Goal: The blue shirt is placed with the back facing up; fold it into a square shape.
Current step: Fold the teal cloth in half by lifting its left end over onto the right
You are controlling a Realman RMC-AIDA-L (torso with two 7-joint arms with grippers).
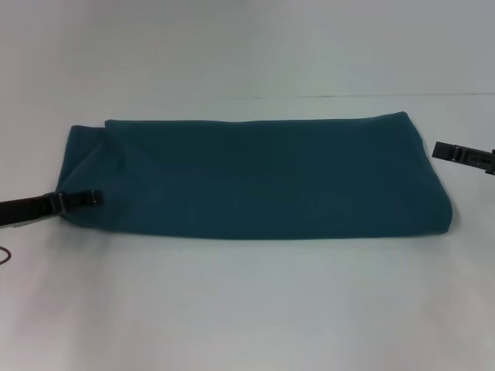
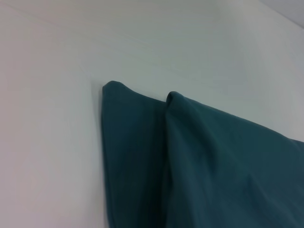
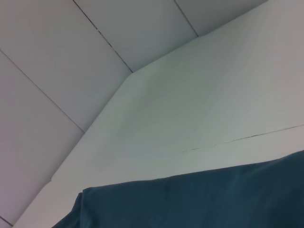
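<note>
The blue shirt [image 1: 255,182] lies on the white table as a long, flat band running left to right, with a loose flap at its left end. My left gripper [image 1: 97,196] reaches in from the left, its tip at the shirt's left edge near the front corner. My right gripper [image 1: 437,150] hovers off the shirt's right end, a little apart from the cloth. The left wrist view shows two folded corners of the shirt [image 2: 204,166] on the table. The right wrist view shows one shirt edge [image 3: 213,199] and bare table beyond it.
The white table [image 1: 247,309] stretches in front of and behind the shirt. A thin seam [image 1: 371,96] runs across its far part, with a pale wall behind. A dark cable loop [image 1: 5,255] shows at the left edge.
</note>
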